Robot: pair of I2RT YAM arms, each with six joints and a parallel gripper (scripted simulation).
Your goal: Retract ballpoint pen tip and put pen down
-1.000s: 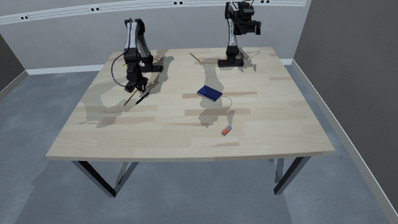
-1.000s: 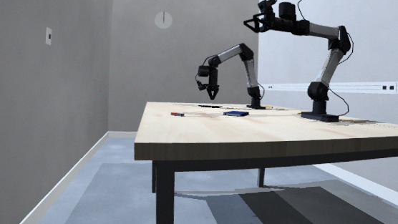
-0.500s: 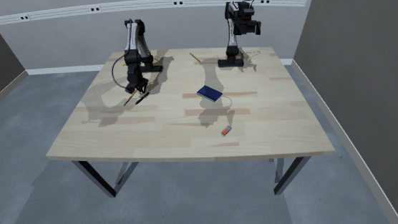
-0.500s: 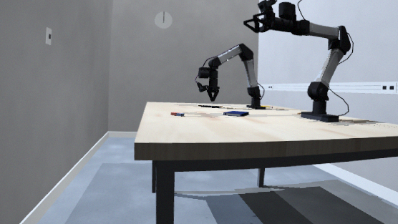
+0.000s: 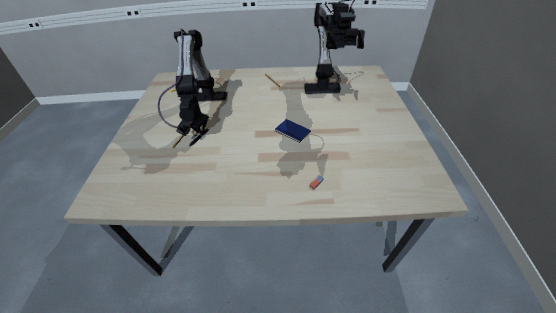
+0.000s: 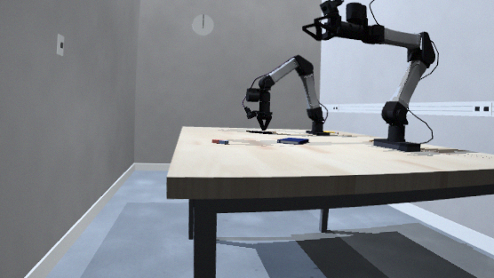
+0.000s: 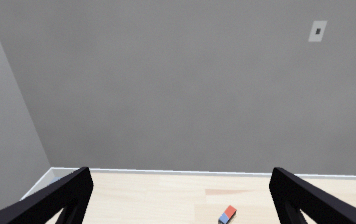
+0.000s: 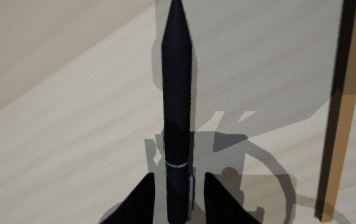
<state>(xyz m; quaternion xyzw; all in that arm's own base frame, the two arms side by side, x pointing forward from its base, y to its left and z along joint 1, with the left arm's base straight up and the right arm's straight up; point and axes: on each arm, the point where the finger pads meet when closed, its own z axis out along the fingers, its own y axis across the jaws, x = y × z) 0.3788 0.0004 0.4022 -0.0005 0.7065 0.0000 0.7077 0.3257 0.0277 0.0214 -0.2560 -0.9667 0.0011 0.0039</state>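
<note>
The black ballpoint pen [image 5: 196, 140] [image 6: 254, 131] [image 8: 177, 100] lies on the table, with a silver ring and a clip. In the right wrist view its cone end points up and its very tip is cut off by the frame edge, so whether the point is out cannot be seen. My right gripper [image 5: 198, 132] [image 6: 264, 128] [image 8: 179, 181] is partly open, low over the pen. Its fingertips stand on either side of the clip end, with a gap on each side. My left gripper [image 6: 311, 30] [image 7: 180, 176] is wide open and empty, high above the table.
An orange-brown pencil [image 5: 177, 141] [image 8: 344, 130] lies beside the pen. A blue book [image 5: 293, 130] [image 6: 293, 140] is mid-table. A red and blue eraser [image 5: 316, 182] [image 6: 220, 141] [image 7: 227, 214] lies near the front edge. Another pencil [image 5: 272, 80] lies at the back between the arm bases.
</note>
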